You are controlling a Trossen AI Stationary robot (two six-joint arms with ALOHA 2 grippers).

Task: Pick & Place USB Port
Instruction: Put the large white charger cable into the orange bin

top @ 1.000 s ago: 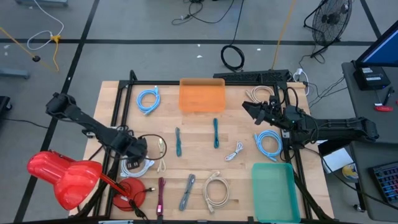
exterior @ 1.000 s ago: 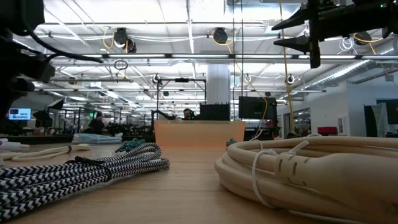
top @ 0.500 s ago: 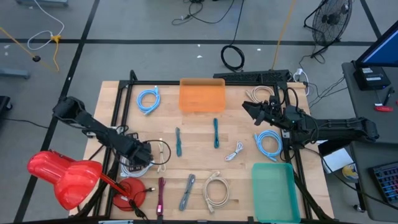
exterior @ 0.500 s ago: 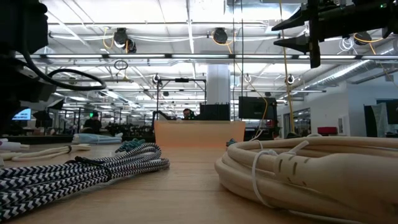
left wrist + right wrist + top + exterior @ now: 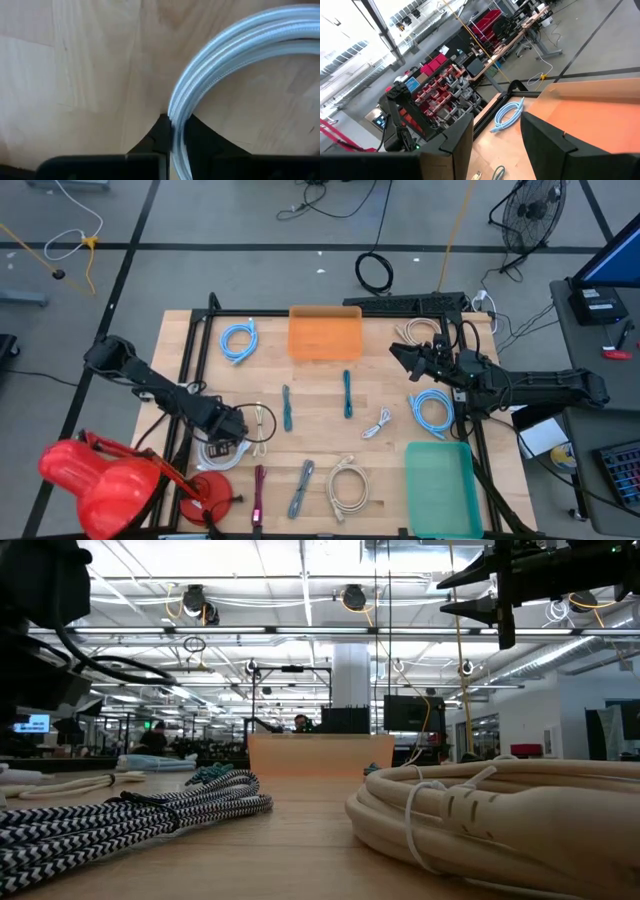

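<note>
Fingers of the left gripper (image 5: 172, 132) pinch the white cable coil (image 5: 240, 55) — right gripper (image 5: 400, 352) spread, over bare wood.

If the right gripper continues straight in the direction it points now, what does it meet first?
Probably the orange bin. The right gripper points at its near wall, open, with nothing between in the right wrist view. It hovers above the table, so it might pass over the rim.

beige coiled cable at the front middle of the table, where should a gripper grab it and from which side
Grip the beige coiled cable across one long side of its loop, coming straight down from above. It lies flat as an elongated oval with an open middle, so one finger can drop inside and one outside the bundle.
</note>
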